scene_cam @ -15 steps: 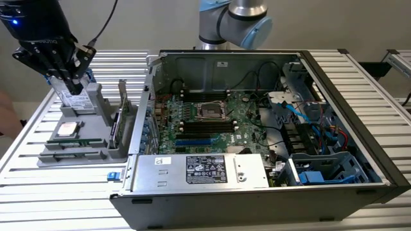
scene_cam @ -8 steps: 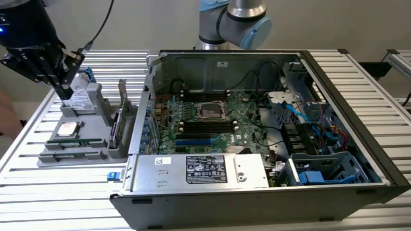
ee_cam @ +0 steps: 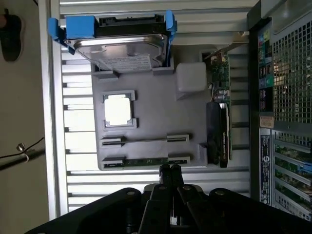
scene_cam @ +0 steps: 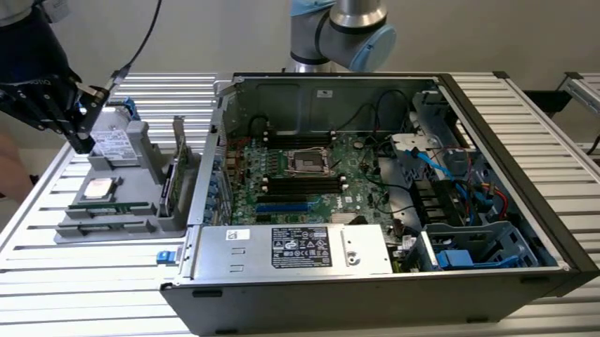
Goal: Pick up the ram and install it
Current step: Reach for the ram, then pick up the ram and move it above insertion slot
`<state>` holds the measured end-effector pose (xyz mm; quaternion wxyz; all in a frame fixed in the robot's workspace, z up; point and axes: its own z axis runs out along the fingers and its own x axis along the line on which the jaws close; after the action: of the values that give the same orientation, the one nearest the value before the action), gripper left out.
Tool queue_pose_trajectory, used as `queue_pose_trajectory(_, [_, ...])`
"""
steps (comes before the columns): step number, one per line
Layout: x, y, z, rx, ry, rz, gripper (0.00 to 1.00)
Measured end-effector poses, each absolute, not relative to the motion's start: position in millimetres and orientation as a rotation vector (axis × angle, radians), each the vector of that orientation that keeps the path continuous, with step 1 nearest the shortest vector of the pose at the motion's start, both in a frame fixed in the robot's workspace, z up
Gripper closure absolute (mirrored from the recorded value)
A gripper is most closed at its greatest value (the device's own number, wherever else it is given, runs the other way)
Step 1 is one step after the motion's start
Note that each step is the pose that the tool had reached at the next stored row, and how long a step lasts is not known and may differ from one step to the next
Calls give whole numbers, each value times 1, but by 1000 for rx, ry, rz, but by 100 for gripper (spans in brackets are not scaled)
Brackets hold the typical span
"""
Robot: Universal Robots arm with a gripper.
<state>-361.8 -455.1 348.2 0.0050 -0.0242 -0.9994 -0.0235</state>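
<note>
Ram (ee_cam: 144,161) sits on edge in a slot of the grey tray (ee_cam: 156,117), not held. Gripper (ee_cam: 169,171) hovers above the tray, jaws pressed together. Likely risk: descending shut, the fingertips would jab the stick rather than straddle it.

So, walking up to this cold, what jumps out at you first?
The opened computer case, its green circuit board laid bare, sits in the middle of the table. On the exterior view's left a grey tray holds loose parts: a hard drive in a blue frame, a silver chip and a thin green memory stick. The black gripper hangs shut above that tray.
</note>
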Motion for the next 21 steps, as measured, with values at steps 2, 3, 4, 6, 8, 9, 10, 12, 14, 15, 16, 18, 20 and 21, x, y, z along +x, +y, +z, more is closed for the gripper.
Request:
queue_pose_trajectory(2, [-364, -455, 345, -73, -3129, -74, 90])
queue_pose_trajectory(3, [-365, -455, 343, -72, -3129, -73, 90])
queue_pose_trajectory(4, [-365, -455, 341, -71, -3129, -74, 90])
queue_pose_trajectory(6, [-365, -455, 340, -69, -3127, -73, 90])
queue_pose_trajectory(8, [-365, -455, 340, -69, -3127, -73, 90])
queue_pose_trajectory(9, [-365, -455, 340, -69, -3127, -73, 90])
queue_pose_trajectory(10, [-365, -455, 340, -69, -3127, -74, 90])
queue_pose_trajectory(12, [-365, -455, 340, -69, -3127, -73, 90])
queue_pose_trajectory(14, [-365, -455, 340, -69, -3127, -73, 90])
queue_pose_trajectory(15, [-365, -455, 340, -69, -3127, -74, 90])
queue_pose_trajectory(16, [-365, -455, 340, -69, -3127, -73, 90])
queue_pose_trajectory(18, [-365, -455, 340, -69, -3127, -73, 90])
queue_pose_trajectory(20, [-365, -455, 340, -69, -3127, -73, 90])
queue_pose_trajectory(21, [-365, -455, 340, -69, -3127, -73, 90])
